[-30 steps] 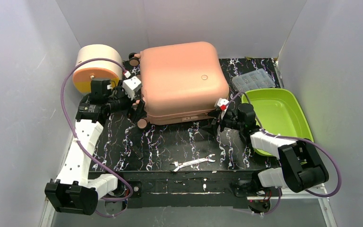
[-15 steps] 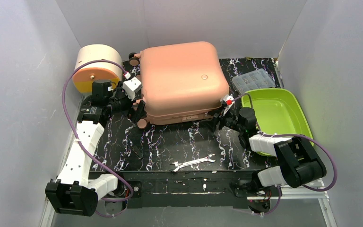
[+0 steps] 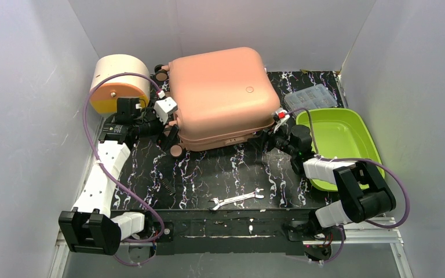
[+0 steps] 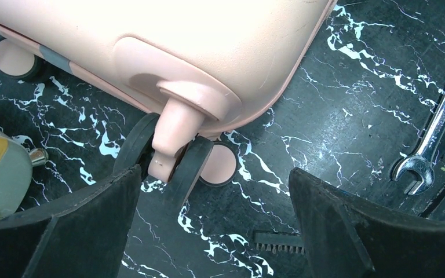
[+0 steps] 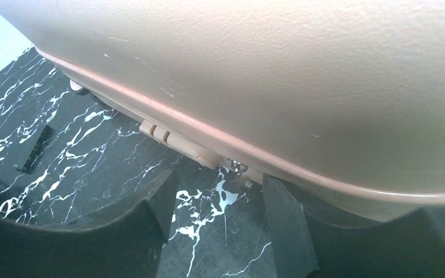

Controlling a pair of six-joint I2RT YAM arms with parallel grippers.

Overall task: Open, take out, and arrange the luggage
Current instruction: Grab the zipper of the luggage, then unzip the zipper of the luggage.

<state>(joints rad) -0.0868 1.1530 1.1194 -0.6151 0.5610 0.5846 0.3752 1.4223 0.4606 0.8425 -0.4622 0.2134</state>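
The luggage [image 3: 217, 95] lies flat on its broad side on the counter [image 3: 208, 174], its two shells meeting along the zip seam and its wheels on the left end.

The left end effector [image 4: 214, 179] sits at the luggage's near-left corner with its black fingers spread wide. A caster [image 4: 174, 145] hangs between them and nearer the left finger, but neither finger pinches anything.

The right end effector [image 5: 220, 185] is low at the luggage's near-right corner, just under the seam. Its fingers stand apart with bare counter showing in the gap. The metal zip pulls [image 5: 239, 168] hang just above that gap – whether a finger touches them cannot be told.

A cream-and-orange drum box [image 3: 116, 84] stands left of the luggage, close to its wheels. To the luggage's right lies a lime-green tray [image 3: 347, 139], with a clear case [image 3: 310, 97] behind the tray, near the luggage's far-right corner.

In front of the luggage, well apart from it, a wrench [image 3: 236, 199] lies toward the counter's near edge – and a short black toothed strip [image 3: 167, 186] lies in front of the near-left corner
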